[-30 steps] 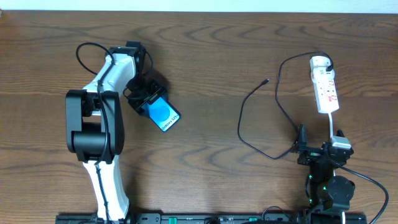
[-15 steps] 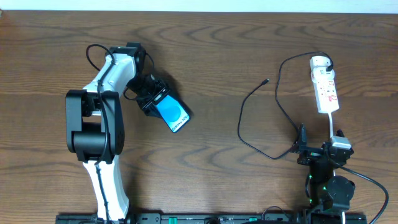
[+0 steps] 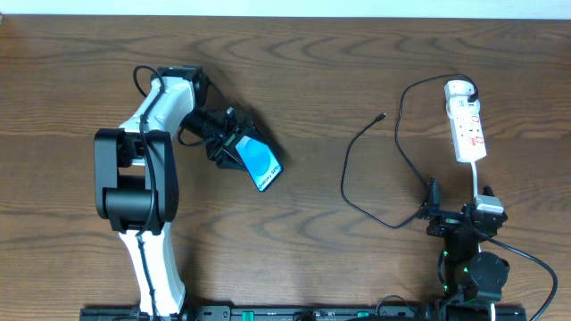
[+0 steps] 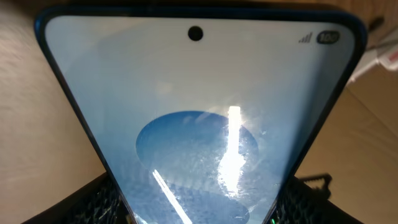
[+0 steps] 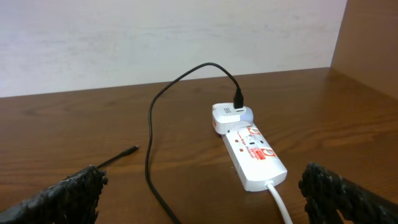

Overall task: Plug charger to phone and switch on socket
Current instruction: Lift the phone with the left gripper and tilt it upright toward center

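My left gripper (image 3: 230,143) is shut on one end of the phone (image 3: 258,162), whose cyan-blue screen faces up left of the table's centre. The phone fills the left wrist view (image 4: 199,118) between my fingers. The black charger cable (image 3: 357,169) loops across the right side; its free plug tip (image 3: 382,116) lies on the table, also in the right wrist view (image 5: 132,149). Its other end is plugged into the white socket strip (image 3: 466,125), also in the right wrist view (image 5: 255,152). My right gripper (image 3: 457,217) is open and empty near the front edge, below the socket.
The socket's white cord (image 3: 478,183) runs from the strip toward my right gripper. A pale wall (image 5: 168,37) rises behind the table's far edge.
My left gripper has moved the phone to the right, toward the table's centre. The right arm, the cable and the socket have not moved.
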`<move>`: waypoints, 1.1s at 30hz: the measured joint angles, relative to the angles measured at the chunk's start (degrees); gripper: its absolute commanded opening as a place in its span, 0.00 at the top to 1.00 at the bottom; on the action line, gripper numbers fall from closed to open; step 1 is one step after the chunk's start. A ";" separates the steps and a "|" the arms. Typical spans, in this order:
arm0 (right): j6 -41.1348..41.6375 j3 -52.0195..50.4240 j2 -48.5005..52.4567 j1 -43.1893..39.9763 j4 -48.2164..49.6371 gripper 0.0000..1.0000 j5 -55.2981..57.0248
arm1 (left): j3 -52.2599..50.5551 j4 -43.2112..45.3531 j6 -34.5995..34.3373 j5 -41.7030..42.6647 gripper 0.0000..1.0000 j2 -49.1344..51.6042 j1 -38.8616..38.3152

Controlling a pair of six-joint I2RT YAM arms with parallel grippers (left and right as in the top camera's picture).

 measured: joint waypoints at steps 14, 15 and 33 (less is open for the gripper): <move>0.00 0.00 0.00 0.00 -0.02 0.01 0.00 | -0.02 -11.04 8.22 13.11 0.38 0.00 -0.04; 0.00 0.00 0.00 0.00 -0.02 0.01 0.00 | -0.02 -11.39 8.61 14.43 0.38 0.00 -0.07; 0.00 0.00 0.00 0.00 -0.02 0.01 0.02 | -0.04 -17.33 14.99 24.76 0.38 0.00 -3.63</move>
